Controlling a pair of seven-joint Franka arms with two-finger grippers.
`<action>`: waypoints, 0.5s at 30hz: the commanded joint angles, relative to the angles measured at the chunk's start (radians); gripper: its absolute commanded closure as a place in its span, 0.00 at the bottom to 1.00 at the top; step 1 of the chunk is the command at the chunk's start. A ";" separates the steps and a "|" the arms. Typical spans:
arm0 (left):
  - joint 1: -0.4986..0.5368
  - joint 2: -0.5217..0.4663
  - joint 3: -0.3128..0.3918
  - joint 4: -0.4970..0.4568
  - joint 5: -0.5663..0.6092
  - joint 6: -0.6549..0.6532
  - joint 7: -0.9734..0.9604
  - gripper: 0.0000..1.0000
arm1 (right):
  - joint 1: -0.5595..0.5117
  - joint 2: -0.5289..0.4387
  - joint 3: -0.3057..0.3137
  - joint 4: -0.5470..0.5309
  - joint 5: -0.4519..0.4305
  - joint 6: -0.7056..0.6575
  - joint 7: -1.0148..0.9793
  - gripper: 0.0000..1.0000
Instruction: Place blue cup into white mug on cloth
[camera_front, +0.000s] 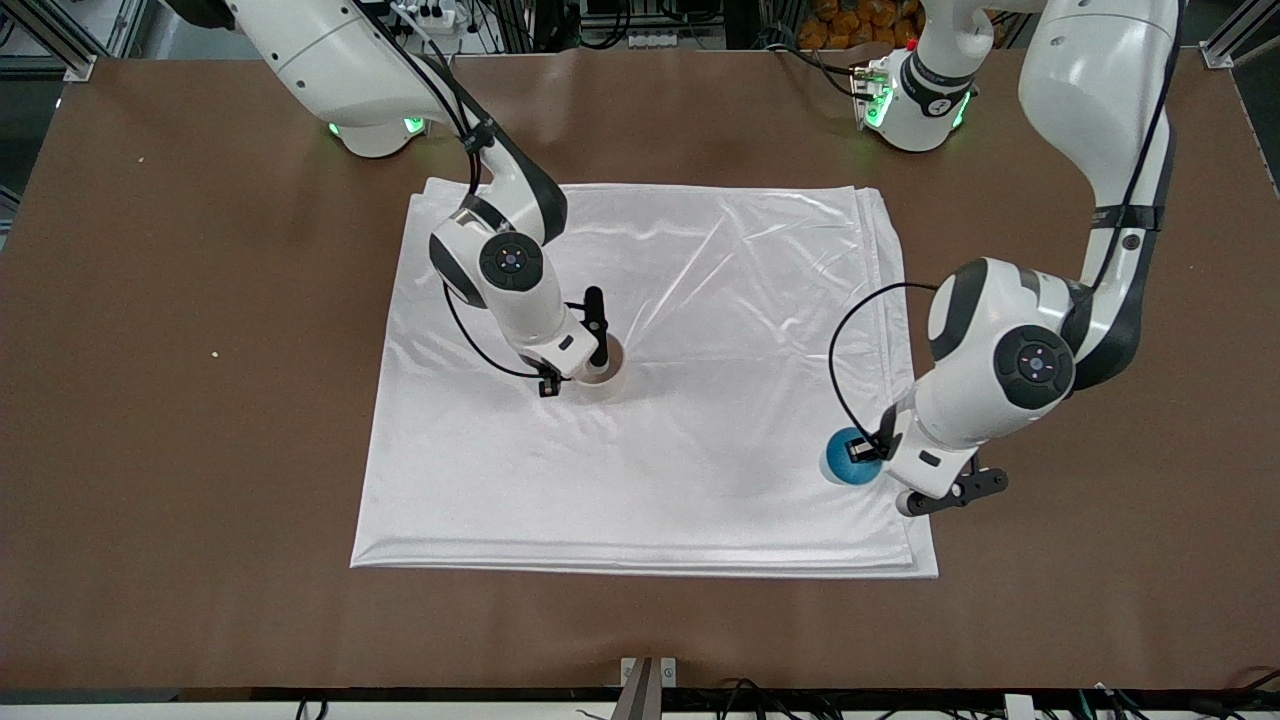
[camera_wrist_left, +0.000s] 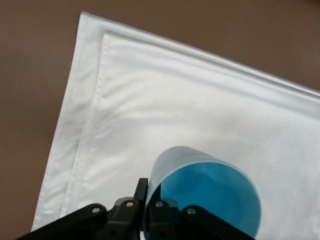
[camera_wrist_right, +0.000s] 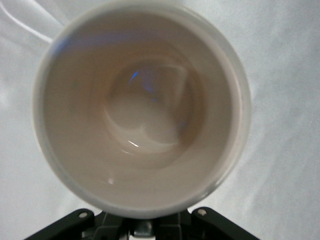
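The mug (camera_wrist_right: 140, 107) stood at the frame's centre on the cloth (camera_front: 700, 300), its pale inside holding nothing. The right pincer (camera_front: 590, 362) gripped the mug's rim. At lower right, near the cloth's edge, the cup (camera_wrist_left: 205, 195) held nothing too; the left pincer (camera_front: 868, 462) clenched its rim, one finger (camera_wrist_left: 141, 192) outside the wall. Brown worktop (camera_front: 200, 450) surrounded the cloth.

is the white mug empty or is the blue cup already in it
Empty. The right wrist view looks straight into the white mug and shows only its bare pale bottom. The blue cup hangs apart above the cloth, in the left gripper.
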 joint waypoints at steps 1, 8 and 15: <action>-0.053 -0.016 0.004 -0.008 -0.011 -0.020 -0.088 1.00 | 0.016 0.032 -0.006 0.041 -0.037 -0.003 0.020 0.99; -0.096 -0.016 0.002 -0.008 -0.011 -0.020 -0.147 1.00 | 0.068 0.061 -0.017 0.039 -0.042 0.043 0.071 0.88; -0.131 -0.018 0.001 -0.007 -0.012 -0.023 -0.197 1.00 | 0.079 0.063 -0.026 0.036 -0.052 0.043 0.080 0.82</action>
